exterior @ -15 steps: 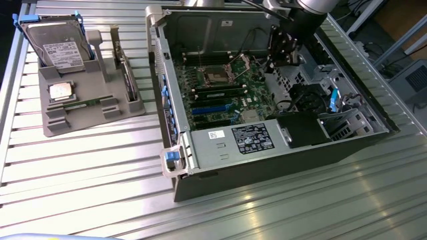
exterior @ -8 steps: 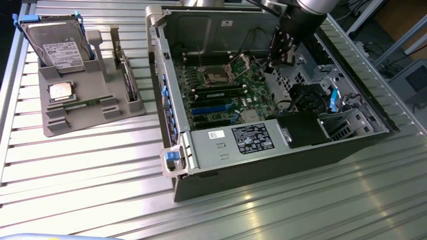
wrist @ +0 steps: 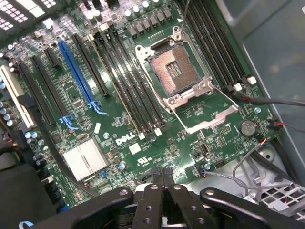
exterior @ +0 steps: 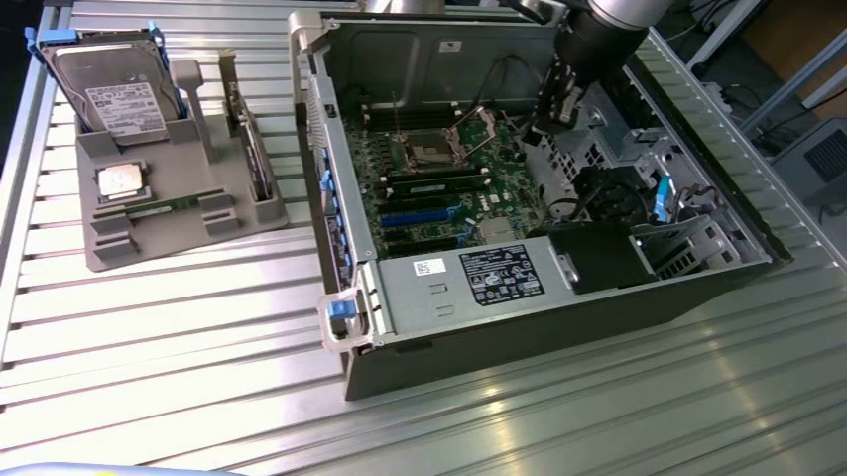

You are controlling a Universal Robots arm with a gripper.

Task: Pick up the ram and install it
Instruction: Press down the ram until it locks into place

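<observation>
Ram [exterior: 170,206], a long, narrow green circuit-board stick, lies flat in a shallow slot of the moulded grey plastic holder [exterior: 119,248] on the ribbed metal table [exterior: 173,337], well apart from the arm. Just beside it in the same holder sit a square silver processor chip [exterior: 119,181] and, standing upright at the back, a big silver hard drive with a white label [exterior: 122,89].

What looks like a second stick [exterior: 439,186] of the same kind stands on edge in one of the long black memory slots of the green motherboard [exterior: 457,213] inside the open dark steel computer case [exterior: 530,327]. In the wrist view it shows as a thin strip with a pale edge [wrist: 119,90] among the parallel slots, but I cannot tell how deep it sits.

The black metal gripper [exterior: 543,129] hangs inside the case above the board, near the bare square processor socket with its silver steel frame [wrist: 176,71]. In the wrist view its drilled, bar-shaped fingers [wrist: 151,205] are pressed together at the tips [wrist: 162,177], fully closed, with nothing held between them.

A ribbed silver heatsink [wrist: 86,160], a bright blue expansion slot [wrist: 76,76] and a round coin battery [wrist: 247,127] stand out on the glossy board. A boxy grey power supply with a printed label [exterior: 463,278] fills the near end of the case.
</observation>
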